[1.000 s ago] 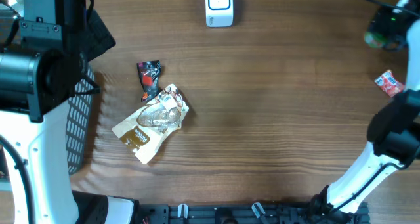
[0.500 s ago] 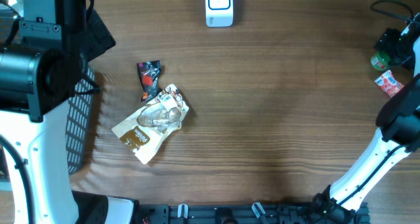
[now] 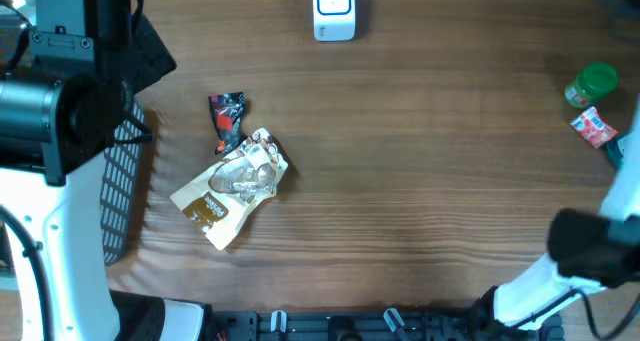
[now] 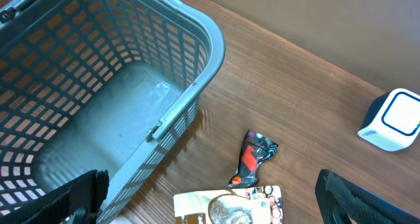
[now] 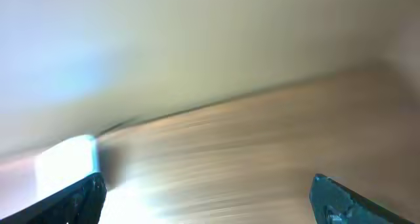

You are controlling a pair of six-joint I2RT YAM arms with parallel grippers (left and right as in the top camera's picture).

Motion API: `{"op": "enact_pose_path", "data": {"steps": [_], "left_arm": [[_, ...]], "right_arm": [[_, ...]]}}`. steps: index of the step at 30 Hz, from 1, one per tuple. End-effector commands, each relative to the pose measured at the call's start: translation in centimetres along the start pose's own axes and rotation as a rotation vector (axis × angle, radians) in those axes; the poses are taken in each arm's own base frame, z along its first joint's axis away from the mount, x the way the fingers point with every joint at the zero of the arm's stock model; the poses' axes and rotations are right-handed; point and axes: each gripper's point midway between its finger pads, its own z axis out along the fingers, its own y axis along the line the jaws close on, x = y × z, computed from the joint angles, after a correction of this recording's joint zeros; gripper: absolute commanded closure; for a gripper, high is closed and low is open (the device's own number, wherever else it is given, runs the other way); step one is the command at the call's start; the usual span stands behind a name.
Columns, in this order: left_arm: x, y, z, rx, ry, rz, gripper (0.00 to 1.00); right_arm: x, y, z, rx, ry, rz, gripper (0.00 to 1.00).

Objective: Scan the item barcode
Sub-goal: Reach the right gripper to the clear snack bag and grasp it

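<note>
Jar (image 3: 591,84) with a green lid now sits free on the surface (image 3: 420,181) at 3 o'clock, let go by the right claw (image 5: 207,204), which is spread wide and has swung away, so the gold bag (image 3: 232,188) at 9 o'clock probably gets scanned next.

We see a brown, stripy wood table (image 3: 420,181), a white scanner (image 3: 333,8), a grey basket (image 4: 98,86) with holes, a black-and-red packet (image 3: 227,119), a tan bag (image 3: 228,186) and a green lid (image 3: 597,79).
</note>
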Motion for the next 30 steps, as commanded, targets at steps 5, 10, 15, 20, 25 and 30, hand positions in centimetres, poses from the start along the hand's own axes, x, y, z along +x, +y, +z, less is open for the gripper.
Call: {"op": "enact_pose_path", "data": {"steps": [5,10,15,20,25,30], "left_arm": [[-0.2,0.2,-0.3,0.003,-0.012,-0.019,0.0],[-0.2,0.2,-0.3,0.003,-0.012,-0.019,0.0],[-0.2,0.2,-0.3,0.003,-0.012,-0.02,0.0],[-0.8,-0.1,-0.3,0.016,-0.032,-0.033,0.0],[-1.0,-0.3,-0.3,0.023,-0.042,-0.039,0.0],[-1.6,-0.7,-0.3,0.037,-0.063,-0.053,0.0]], "right_arm": [[24.8,24.3,8.7,-0.47,0.711,-0.198,0.0],[36.5,30.4,7.6,-0.649,1.025,-0.283,0.0],[38.4,32.2,4.4,-0.859,1.144,-0.21,0.0],[43.8,30.2,3.9,-0.898,1.259,-0.18,0.0],[47.2,29.1,3.7,-0.93,1.308,-0.124,0.0],[47.7,31.0,2.6,-0.977,1.317,-0.119,0.07]]}}
